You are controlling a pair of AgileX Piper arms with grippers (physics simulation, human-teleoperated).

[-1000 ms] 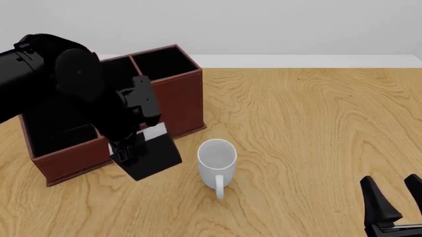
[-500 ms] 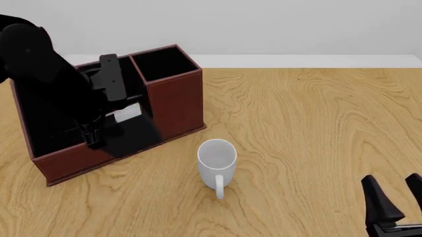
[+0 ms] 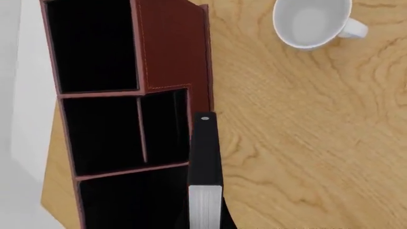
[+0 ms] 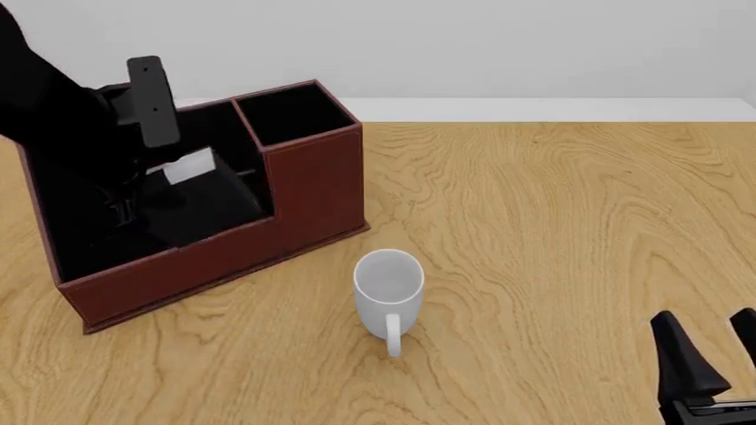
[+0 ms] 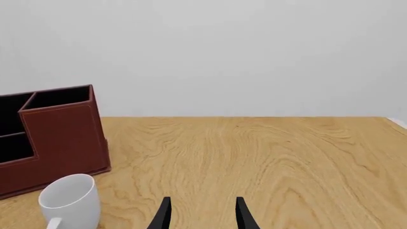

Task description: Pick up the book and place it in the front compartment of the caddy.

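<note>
Left tool: closed on the book, which hangs tilted above the caddy's low front compartment
Caddy: at the bench's far-left corner
White mug: just before the caddy — upright, apart from it
Right tool: at the near-right edge, fingers spread — nothing between them

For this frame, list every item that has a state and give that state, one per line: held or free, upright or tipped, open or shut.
Book: held aloft by the left pincer, tilted, over the caddy's low front section.
Caddy: upright on the table, compartments showing nothing inside.
White mug: upright, free, apparently empty.
Left pincer: shut on the book.
Right pincer: open, holding nothing.
</note>
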